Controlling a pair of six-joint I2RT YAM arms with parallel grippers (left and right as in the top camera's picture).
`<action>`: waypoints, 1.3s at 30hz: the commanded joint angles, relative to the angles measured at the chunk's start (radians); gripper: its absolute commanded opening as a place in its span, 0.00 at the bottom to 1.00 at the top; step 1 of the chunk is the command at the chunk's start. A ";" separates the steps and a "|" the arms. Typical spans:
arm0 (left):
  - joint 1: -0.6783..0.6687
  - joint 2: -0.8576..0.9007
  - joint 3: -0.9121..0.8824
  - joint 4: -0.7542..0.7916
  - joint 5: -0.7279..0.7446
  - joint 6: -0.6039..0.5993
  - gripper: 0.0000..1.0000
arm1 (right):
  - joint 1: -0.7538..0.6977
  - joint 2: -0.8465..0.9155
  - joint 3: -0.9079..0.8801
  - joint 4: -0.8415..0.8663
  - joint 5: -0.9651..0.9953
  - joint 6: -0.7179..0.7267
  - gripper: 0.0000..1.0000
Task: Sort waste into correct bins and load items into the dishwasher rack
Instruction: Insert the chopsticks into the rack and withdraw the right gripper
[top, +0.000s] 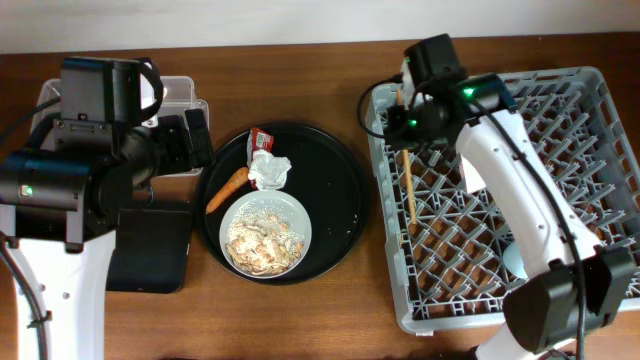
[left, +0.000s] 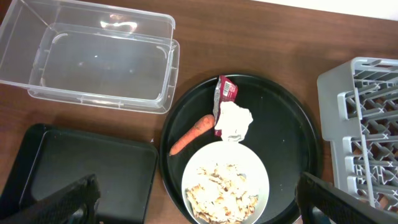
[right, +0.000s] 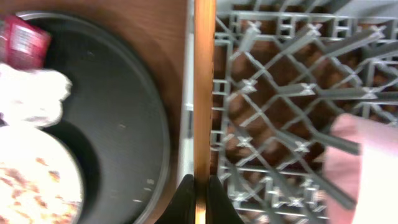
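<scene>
Chopsticks (top: 407, 190): long axis runs along the rack's (top: 590, 85) left wall, far side to near side. They read as one stick, so I can't tell the pair apart. The far end is clamped in the right gripper (top: 405, 125) and the free end points to the near edge. I can't tell if the stick touches the pegs. In the right wrist view the fingers (right: 183, 202) are pinched tight on the wood.

Right arm reaches from the near right corner across the rack to its far left corner. A pink cup (top: 515, 262) sits in the rack, partly hidden by that arm.

Round black tray (left: 286, 137) holds:
- white plate (left: 249, 158) with rice scraps (left: 221, 193) on it
- carrot (left: 193, 134) lying diagonal, thin tip toward the black rectangular tray (left: 81, 168), thick end just beside the tissue (left: 235, 119)
- red wrapper (left: 225, 90) touching the tissue on its far side

Clear box (left: 168, 68) sits on the far left, with the black rectangular tray near it on the table.

Left gripper (left: 198, 183) hangs above the clear box, jaws spread wide and gripping nothing.
</scene>
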 joint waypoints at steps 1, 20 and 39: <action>0.000 0.000 0.003 0.001 -0.014 -0.009 0.99 | -0.029 0.069 -0.046 -0.013 -0.005 -0.159 0.04; 0.000 0.000 0.003 0.001 -0.015 -0.009 0.99 | 0.174 -0.518 -0.024 -0.170 -0.165 -0.056 0.98; 0.000 0.000 0.003 0.001 -0.014 -0.009 0.99 | -0.102 -1.473 -1.180 0.669 -0.137 -0.409 0.98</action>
